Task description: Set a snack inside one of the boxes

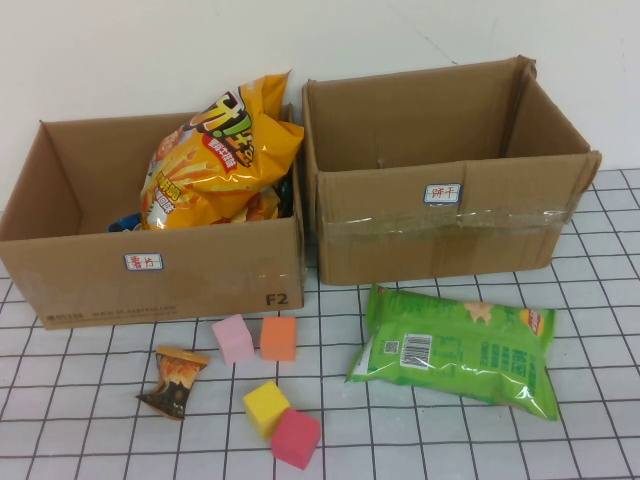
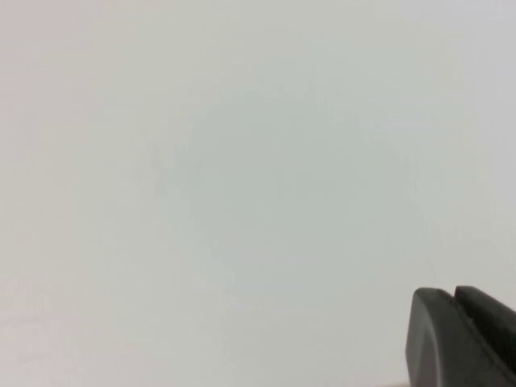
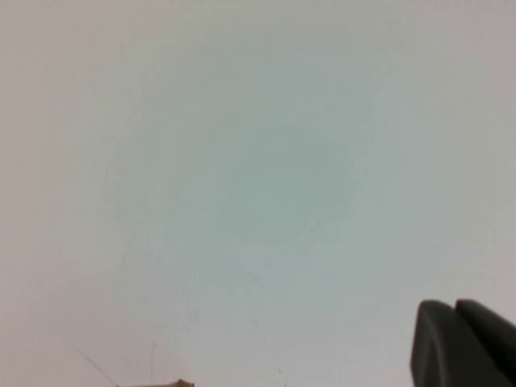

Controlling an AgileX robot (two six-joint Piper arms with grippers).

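Note:
A green snack bag [image 1: 455,350] lies flat on the gridded table in front of the right cardboard box [image 1: 440,235], which looks empty. A small brown-and-orange snack packet [image 1: 175,382] lies in front of the left cardboard box [image 1: 150,270]. That box holds a large orange chip bag [image 1: 215,160] standing up above its rim. Neither arm shows in the high view. My left gripper [image 2: 453,292] shows in the left wrist view as two dark fingers pressed together against a white wall. My right gripper [image 3: 454,305] looks the same in the right wrist view. Both are empty.
Several foam cubes lie between the snacks: pale pink [image 1: 233,338], orange [image 1: 278,338], yellow [image 1: 266,407] and red-pink [image 1: 296,438]. Each box has a white label on its front. A white wall stands behind the boxes.

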